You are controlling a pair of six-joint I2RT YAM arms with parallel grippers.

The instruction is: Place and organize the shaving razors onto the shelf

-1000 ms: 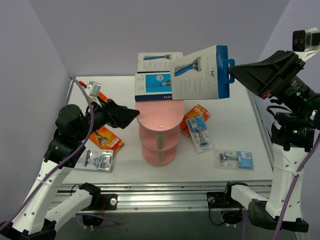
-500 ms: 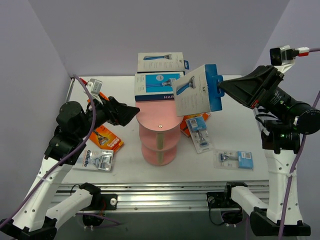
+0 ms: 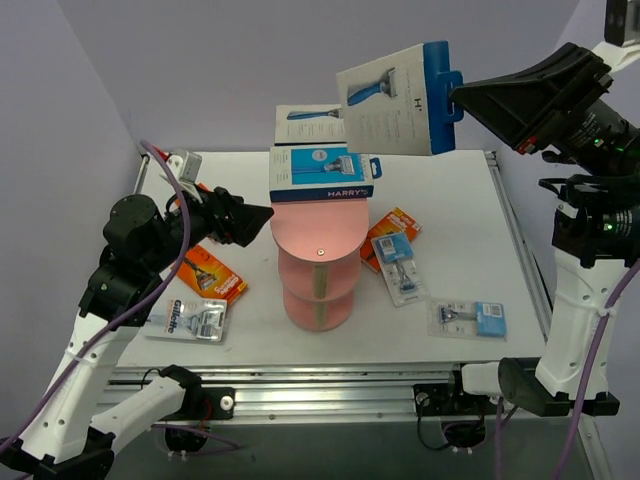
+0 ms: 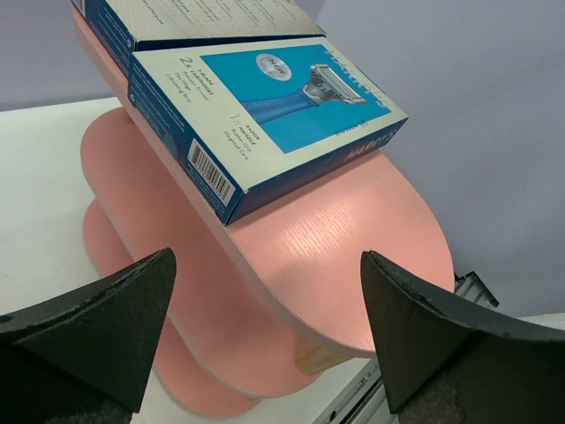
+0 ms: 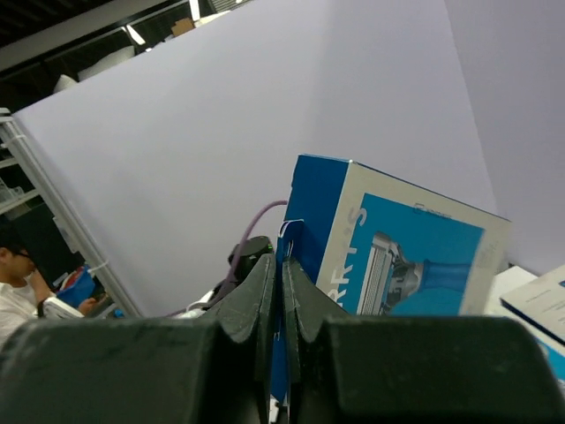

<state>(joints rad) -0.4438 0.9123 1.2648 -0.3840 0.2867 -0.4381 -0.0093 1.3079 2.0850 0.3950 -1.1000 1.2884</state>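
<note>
The pink shelf (image 3: 318,238) stands mid-table with two white-and-blue Harry's boxes on its oval top tier, one in front (image 3: 322,172) and one behind (image 3: 305,122). My right gripper (image 3: 462,95) is shut on the blue hang tab of a third Harry's box (image 3: 392,98), held high above the shelf's right rear. In the right wrist view the gripper (image 5: 282,261) pinches that tab and the box (image 5: 415,256) hangs beyond. My left gripper (image 3: 262,215) is open and empty at the top tier's left edge. In its wrist view the gripper (image 4: 267,261) frames the shelf (image 4: 353,238) and front box (image 4: 265,115).
Loose razor packs lie on the white table: orange cards (image 3: 212,275) (image 3: 392,226), clear blister packs with blue inserts (image 3: 400,262) (image 3: 468,318), a Gillette pack (image 3: 196,320) and one at the back left corner (image 3: 186,172). A metal rail (image 3: 330,385) runs along the front edge.
The right gripper dipped with its box toward the shelf's right side, then rose up and back, higher than before. The left gripper stayed beside the top tier, still open.
</note>
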